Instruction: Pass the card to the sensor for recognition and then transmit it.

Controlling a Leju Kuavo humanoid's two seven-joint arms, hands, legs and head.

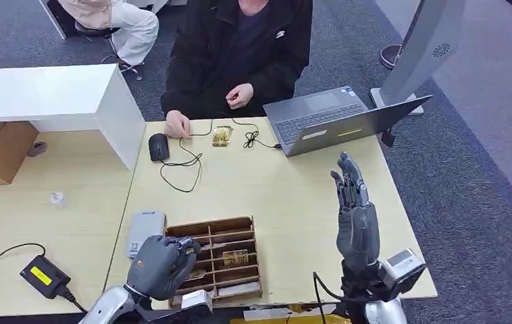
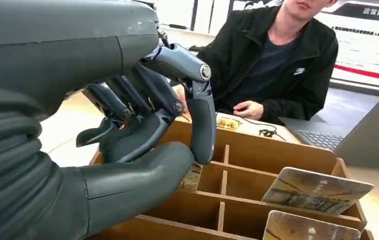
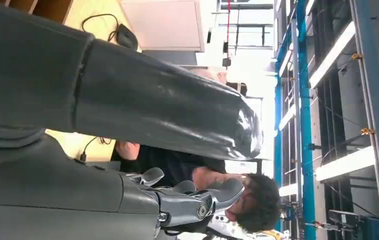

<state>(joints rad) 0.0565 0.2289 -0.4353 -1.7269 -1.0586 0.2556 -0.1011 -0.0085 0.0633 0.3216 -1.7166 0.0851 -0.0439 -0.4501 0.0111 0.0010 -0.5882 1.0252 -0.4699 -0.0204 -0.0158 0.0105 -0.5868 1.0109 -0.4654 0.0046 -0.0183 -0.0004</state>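
My left hand (image 1: pixel 161 265) is over the near left part of the wooden tray (image 1: pixel 242 227), with its fingers (image 2: pixel 201 125) curled down into a slot. I cannot tell if it is pinching a card there. My right hand (image 1: pixel 354 214) stands up over the worktop (image 1: pixel 287 196), flat and holding nothing, with its fingers straight and close side by side. A card (image 1: pixel 234 257) lies in a middle slot of the tray, just beside my left hand. The left wrist view shows two more cards (image 2: pixel 317 189) leaning in the slots, apart from my fingers. The marks on them are too small to read. A person (image 1: pixel 240 54) in a black jacket sits across the worktop, next to an open laptop (image 1: pixel 338 121) and a black mouse (image 1: pixel 159 146).
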